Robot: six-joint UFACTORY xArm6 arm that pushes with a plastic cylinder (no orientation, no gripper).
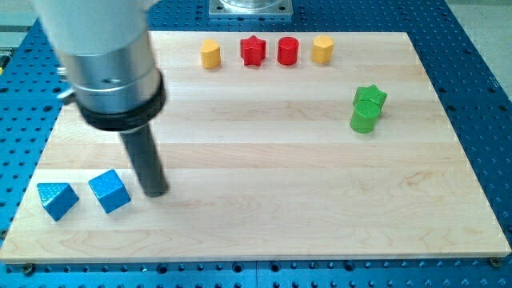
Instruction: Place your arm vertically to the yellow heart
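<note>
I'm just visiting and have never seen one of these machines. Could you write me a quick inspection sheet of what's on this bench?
Surface: wooden board on a blue perforated bench.
Job's things: yellow heart at the view's top; which yellow block is the heart is uncertain.
Clutter: yellow block, red star, red cylinder, two touching green blocks, blue cube, blue triangle.
Grippers: my right one, empty; my tip sits just right of the blue cube.
Cables: nothing seen.
Surroundings: metal base at top.

Along the board's [264,160] top edge we see a red star [253,50] and red cylinder [288,51]. Near the right edge sit a green star [370,98] and green cylinder [362,118], touching. At the bottom-left corner lie a blue triangle [57,199] and blue cube [110,191].
</note>
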